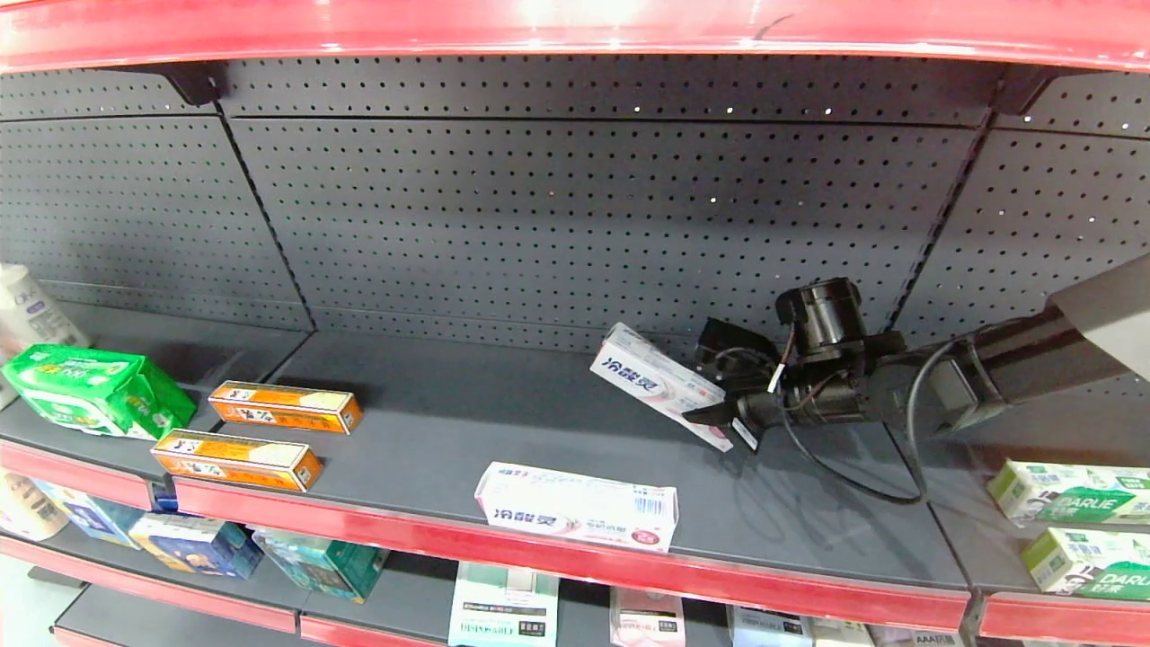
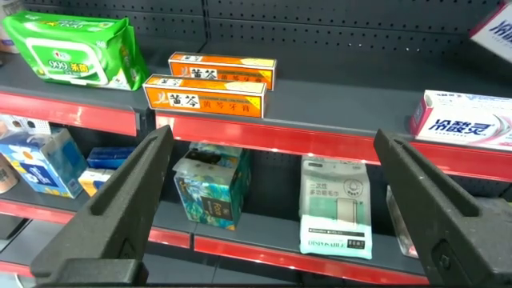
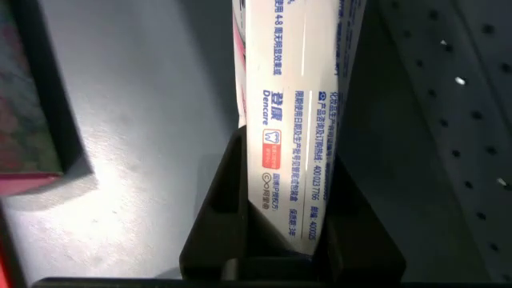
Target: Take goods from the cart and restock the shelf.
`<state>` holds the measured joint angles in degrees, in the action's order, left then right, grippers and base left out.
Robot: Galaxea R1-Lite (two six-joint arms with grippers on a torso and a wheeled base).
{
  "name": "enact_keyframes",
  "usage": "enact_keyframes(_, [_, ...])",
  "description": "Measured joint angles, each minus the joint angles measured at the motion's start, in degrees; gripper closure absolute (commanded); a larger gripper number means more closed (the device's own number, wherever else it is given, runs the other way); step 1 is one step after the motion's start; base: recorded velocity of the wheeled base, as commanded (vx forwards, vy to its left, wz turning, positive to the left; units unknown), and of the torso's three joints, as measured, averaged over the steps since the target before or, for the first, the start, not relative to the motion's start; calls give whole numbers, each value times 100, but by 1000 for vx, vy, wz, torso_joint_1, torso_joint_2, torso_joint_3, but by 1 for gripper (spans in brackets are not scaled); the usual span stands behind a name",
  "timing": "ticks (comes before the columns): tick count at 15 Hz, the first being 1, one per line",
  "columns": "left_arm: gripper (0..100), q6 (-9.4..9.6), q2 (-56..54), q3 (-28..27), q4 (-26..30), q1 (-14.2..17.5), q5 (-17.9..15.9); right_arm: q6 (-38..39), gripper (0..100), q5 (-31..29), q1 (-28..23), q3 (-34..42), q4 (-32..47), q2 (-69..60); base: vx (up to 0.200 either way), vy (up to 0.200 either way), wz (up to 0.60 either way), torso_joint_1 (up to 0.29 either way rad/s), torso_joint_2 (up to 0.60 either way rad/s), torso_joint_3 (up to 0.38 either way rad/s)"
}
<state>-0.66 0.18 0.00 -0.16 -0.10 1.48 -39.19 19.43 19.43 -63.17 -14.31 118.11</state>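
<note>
Right gripper (image 1: 719, 388) clenched on one end of the long white cardboard toothpaste carton (image 1: 651, 373), tilted at centre right of frame, apparently just clear of the grey metal shelf (image 1: 431, 422). Likely light, stiff but crushable: grip the narrow faces gently. Left gripper (image 2: 274, 138) released.

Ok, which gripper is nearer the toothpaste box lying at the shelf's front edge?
Right. The right gripper, holding a second toothpaste box, hangs just behind the lying box, to its right; the left gripper stands back in front of the shelves.
</note>
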Motion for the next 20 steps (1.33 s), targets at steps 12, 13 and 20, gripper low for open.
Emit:
enact_keyframes(12, [0, 0, 0, 0, 0, 2, 0, -18, 0, 16, 297, -68, -16, 285, 0, 0, 0, 0, 0, 0])
enact_keyframes(13, [0, 0, -2, 0, 0, 2, 0, -13, 0, 13, 306, -68, -16, 295, 0, 0, 0, 0, 0, 0])
enact_keyframes(20, [0, -2, -2, 0, 0, 0, 2, 255, 0, -11, 232, -30, -11, 289, 0, 0, 0, 0, 0, 0])
